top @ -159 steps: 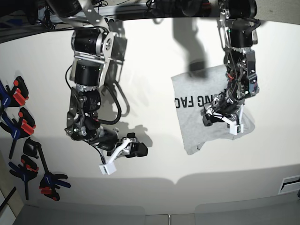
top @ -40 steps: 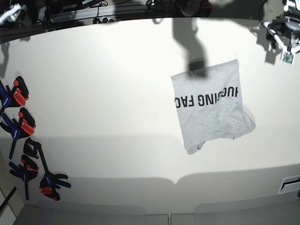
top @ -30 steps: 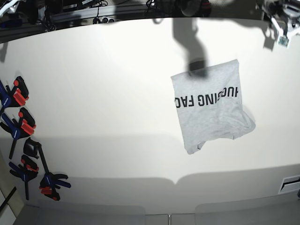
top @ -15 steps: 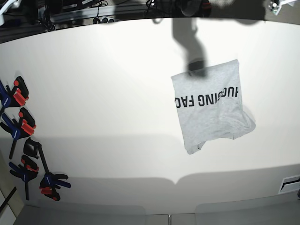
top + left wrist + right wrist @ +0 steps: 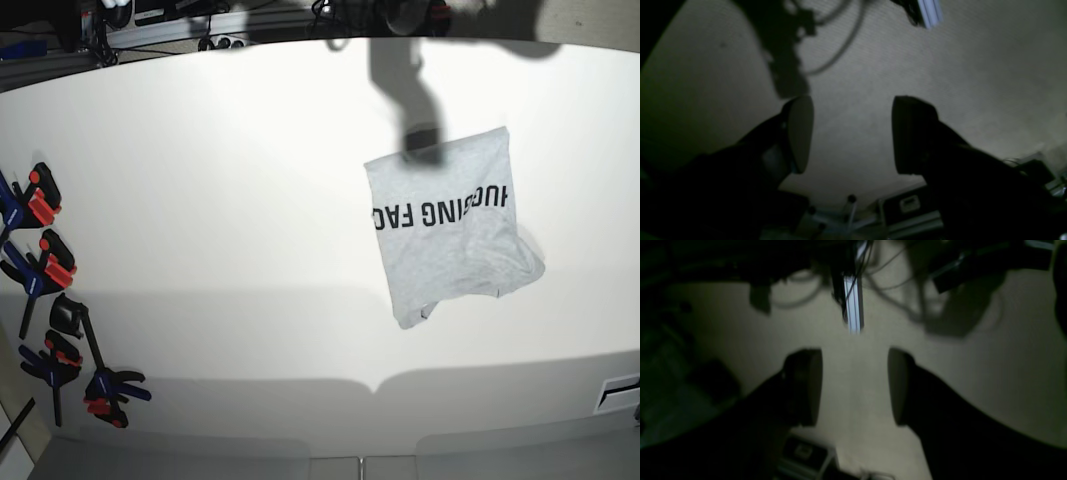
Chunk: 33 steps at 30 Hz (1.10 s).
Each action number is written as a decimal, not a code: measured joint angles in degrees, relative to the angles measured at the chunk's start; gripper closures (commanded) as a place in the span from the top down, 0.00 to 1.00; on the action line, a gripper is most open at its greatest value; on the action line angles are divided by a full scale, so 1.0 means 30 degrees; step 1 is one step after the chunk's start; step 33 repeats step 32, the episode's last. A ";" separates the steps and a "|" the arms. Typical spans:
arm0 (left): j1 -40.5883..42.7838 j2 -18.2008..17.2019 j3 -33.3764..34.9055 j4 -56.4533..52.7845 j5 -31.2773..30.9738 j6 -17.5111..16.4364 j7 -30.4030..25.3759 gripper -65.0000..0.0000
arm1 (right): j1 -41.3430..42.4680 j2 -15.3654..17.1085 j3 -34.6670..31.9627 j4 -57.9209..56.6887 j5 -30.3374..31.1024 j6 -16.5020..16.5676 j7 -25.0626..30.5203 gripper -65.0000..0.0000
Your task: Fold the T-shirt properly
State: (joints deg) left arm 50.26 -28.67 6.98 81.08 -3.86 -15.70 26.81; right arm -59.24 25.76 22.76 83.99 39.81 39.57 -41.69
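On my base view I am seeing the T-shirt lying folded on the white tabletop, over on the right side and about midway between far and near. It is a light heather-grey tilted rectangle with black block lettering reading upside down across its middle, and a bit of cloth is sticking out at the near right corner. Neither arm is showing in this view. Along the left edge I am looking at a row of black clamps with orange and blue handles, well apart from the shirt.

The wrist cameras are giving me what the base view is not. On the left wrist view the left gripper is standing with its two fingers apart and nothing between them, pointing at a dim pale surface with cable shadows across it. On the right wrist view the right gripper is likewise spread, holding nothing, and I am seeing a bright aluminium rail with cables beyond it. Both wrist views are dark and blurred, and neither is showing the shirt.
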 measured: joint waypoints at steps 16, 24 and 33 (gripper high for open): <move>-1.2706 0.7125 0.0816 -2.2352 0.4517 0.0044 -1.3617 0.53 | 1.1169 -0.2280 -1.5511 -1.8170 -1.2772 -0.4991 1.6167 0.46; -1.3828 0.7366 0.0816 -2.2848 0.5807 0.0787 -1.3733 0.53 | 1.5016 -0.4320 -1.9016 -2.2352 -1.2342 -0.9566 1.6976 0.46; -1.4345 0.7155 0.0816 -2.2782 0.5807 0.1078 -1.3457 0.53 | 1.5249 -0.4510 -2.0837 -2.2025 -1.2356 -0.9559 1.6932 0.46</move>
